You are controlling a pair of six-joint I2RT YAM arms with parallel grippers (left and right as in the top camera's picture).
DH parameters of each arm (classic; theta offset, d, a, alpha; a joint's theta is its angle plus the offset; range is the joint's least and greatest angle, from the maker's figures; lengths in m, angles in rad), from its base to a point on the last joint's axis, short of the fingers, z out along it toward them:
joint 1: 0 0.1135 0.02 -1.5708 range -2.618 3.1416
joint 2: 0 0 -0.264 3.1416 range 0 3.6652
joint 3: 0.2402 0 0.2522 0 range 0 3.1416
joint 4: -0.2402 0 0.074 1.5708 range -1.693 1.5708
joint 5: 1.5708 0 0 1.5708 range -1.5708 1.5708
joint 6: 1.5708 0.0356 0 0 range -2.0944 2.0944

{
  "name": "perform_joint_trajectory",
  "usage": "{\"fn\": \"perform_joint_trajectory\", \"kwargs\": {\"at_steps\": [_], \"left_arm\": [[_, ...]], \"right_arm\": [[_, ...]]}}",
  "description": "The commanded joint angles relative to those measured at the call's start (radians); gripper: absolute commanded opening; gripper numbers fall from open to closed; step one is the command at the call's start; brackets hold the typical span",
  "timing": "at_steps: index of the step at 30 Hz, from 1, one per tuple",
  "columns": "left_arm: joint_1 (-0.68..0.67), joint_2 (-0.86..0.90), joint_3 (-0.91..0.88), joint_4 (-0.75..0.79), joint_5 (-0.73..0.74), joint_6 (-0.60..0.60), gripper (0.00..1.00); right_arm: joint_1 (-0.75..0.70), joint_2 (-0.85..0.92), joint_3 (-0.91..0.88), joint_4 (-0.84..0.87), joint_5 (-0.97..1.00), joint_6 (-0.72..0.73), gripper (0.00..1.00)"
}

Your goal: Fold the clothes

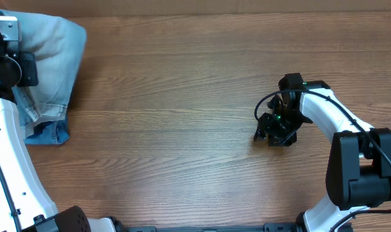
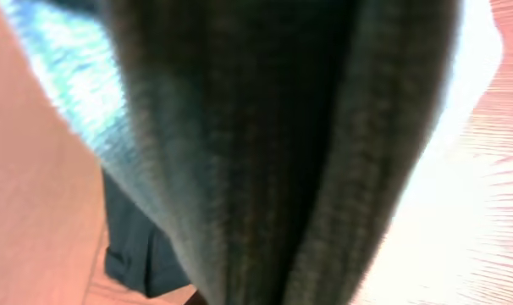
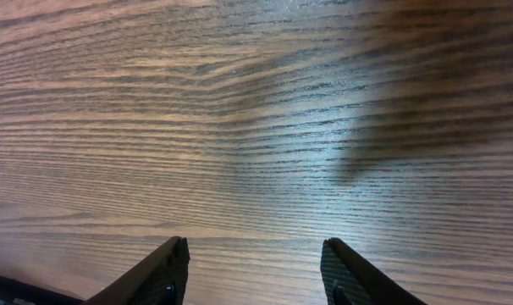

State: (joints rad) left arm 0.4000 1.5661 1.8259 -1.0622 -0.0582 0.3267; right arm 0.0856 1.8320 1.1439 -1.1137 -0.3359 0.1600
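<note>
Blurred shorts [image 2: 265, 152] fill left wrist view, left gripper [image 1: 3, 32] unreadable even overhead; right gripper [image 3: 255, 254] parted above table [image 3: 239, 102]

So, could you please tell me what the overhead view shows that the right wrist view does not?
Only overhead: the denim shorts bunched at the far left corner, with the left arm reaching over them, and the whole right arm. Only right wrist: the right gripper close up, its fingers apart with nothing between them. Both: the bare wood table.
</note>
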Motion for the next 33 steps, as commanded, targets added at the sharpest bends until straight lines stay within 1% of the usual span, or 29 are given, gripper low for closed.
{"fn": "perform_joint_trajectory", "kwargs": {"at_steps": [1, 8, 14, 21, 24, 28, 33], "left_arm": [[0.000, -0.009, 0.050, 0.028, 0.055, 0.018, 0.04], [0.033, 0.039, 0.050, 0.031, 0.048, 0.013, 0.04], [0.148, 0.097, 0.050, 0.093, 0.052, -0.040, 0.04], [0.257, 0.148, 0.050, 0.134, 0.135, -0.117, 0.04], [0.276, 0.163, 0.050, 0.142, 0.137, -0.146, 0.04], [0.302, 0.178, 0.050, 0.164, 0.132, -0.152, 0.04], [0.331, 0.193, 0.049, 0.232, 0.127, -0.160, 0.04]], "right_arm": [[-0.003, -0.022, 0.024, 0.000, 0.003, -0.005, 0.54], [-0.003, -0.022, 0.024, -0.001, 0.003, -0.005, 0.54], [-0.003, -0.022, 0.024, -0.008, 0.003, -0.005, 0.54], [-0.003, -0.022, 0.024, -0.011, 0.003, -0.005, 0.54], [-0.003, -0.022, 0.024, -0.011, 0.003, -0.005, 0.54], [-0.003, -0.022, 0.024, -0.015, 0.003, -0.005, 0.54], [-0.003, -0.022, 0.024, -0.015, 0.003, -0.005, 0.54]]}}
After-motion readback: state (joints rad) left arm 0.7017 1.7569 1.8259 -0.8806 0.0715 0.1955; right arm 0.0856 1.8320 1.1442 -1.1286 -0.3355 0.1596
